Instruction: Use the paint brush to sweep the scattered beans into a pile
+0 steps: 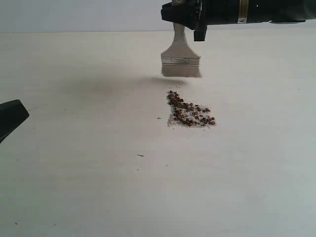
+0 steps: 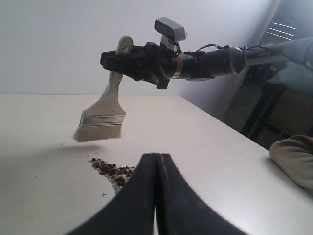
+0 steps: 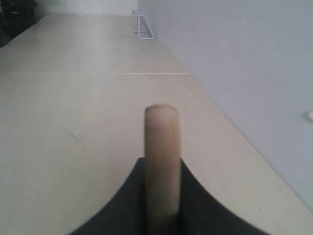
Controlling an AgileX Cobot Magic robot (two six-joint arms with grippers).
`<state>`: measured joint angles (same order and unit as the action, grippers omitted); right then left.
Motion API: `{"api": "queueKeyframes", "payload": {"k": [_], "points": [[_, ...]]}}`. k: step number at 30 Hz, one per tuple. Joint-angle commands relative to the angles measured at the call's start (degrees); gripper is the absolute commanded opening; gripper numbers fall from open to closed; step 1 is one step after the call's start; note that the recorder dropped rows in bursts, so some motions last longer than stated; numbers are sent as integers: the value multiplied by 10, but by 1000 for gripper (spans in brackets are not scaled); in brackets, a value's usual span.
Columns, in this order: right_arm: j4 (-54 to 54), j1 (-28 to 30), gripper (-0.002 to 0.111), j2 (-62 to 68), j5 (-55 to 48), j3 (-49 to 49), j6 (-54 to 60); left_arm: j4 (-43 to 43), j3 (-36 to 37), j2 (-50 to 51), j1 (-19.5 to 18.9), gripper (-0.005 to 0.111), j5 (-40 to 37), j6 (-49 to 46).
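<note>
The beans (image 1: pixel 190 115) lie spread in a loose, uneven patch on the pale table, mixed with fine white grains; they also show in the left wrist view as the patch (image 2: pixel 113 170). The paint brush (image 1: pixel 180 58) hangs bristles-down above the table, just behind the patch and clear of it. My right gripper (image 1: pixel 185 22) is shut on its cream handle (image 3: pixel 162 161), whose end sticks out between the black fingers. The brush (image 2: pixel 100 120) appears lifted in the left wrist view too. My left gripper (image 2: pixel 157 157) is shut and empty, low at the table's left side (image 1: pixel 11 117).
The table (image 1: pixel 74 187) is pale and bare apart from a few tiny specks (image 1: pixel 140 155). A small white wire rack (image 3: pixel 143 27) stands at a far table edge. A cloth-like bundle (image 2: pixel 293 161) lies past the table's side.
</note>
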<state>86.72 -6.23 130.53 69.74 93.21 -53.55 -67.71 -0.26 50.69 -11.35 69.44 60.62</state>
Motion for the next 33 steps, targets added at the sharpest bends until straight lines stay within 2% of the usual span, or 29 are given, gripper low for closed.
{"api": "queueKeyframes", "payload": {"k": [1,11,18,25,29,33], "points": [[-3,-5,0,11,2,5,4,4,3,-3,-1,0,5,4],[24,-3,0,55,2,5,-46,4,3,-3,-1,0,5,4],[83,-3,0,47,2,5,-176,4,3,-3,-1,0,5,4],[126,-3,0,45,2,5,-241,4,3,-3,-1,0,5,4],[124,-3,0,45,2,5,-234,4,3,-3,-1,0,5,4],[91,-3,0,45,2,5,-158,4,3,-3,-1,0,5,4]]}}
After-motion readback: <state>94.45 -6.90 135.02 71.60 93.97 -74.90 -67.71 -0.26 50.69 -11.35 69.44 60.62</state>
